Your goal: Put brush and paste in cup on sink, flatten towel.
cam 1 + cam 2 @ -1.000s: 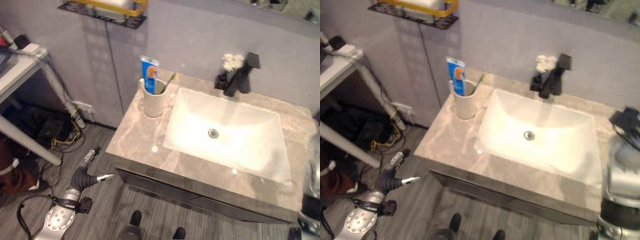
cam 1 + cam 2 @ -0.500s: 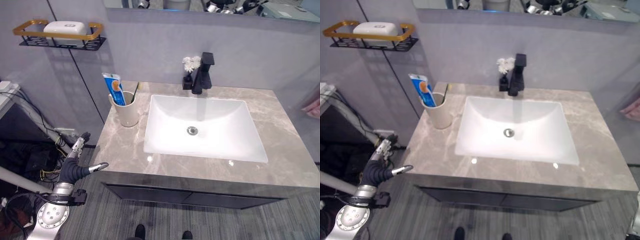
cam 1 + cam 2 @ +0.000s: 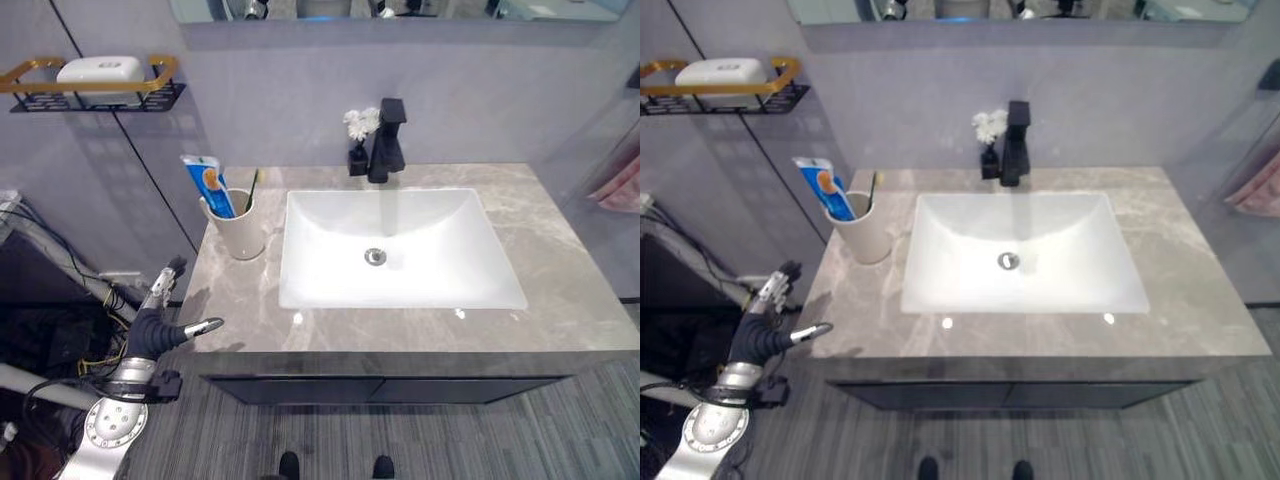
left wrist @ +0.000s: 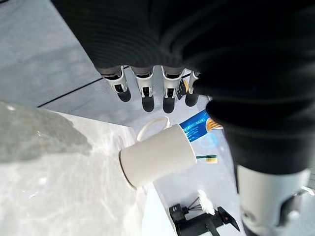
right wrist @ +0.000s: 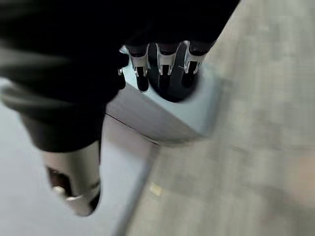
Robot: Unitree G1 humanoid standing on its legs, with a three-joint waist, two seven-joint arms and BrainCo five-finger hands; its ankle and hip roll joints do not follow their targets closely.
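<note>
Left hand point(image 3: 160, 325) raised at lower left, fingers straight, thumb out, right hand point(image 5: 162, 64) fingers relaxed

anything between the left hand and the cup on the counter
Nothing visible. The left hand, fingers open, hangs off the counter's front left corner; the cup, already holding the paste and brush, stands beyond it across bare counter.

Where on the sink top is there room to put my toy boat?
The counter right of the basin is bare, and so is the front left corner. It is crowded at the back left by the cup, and behind the basin by the faucet.
</note>
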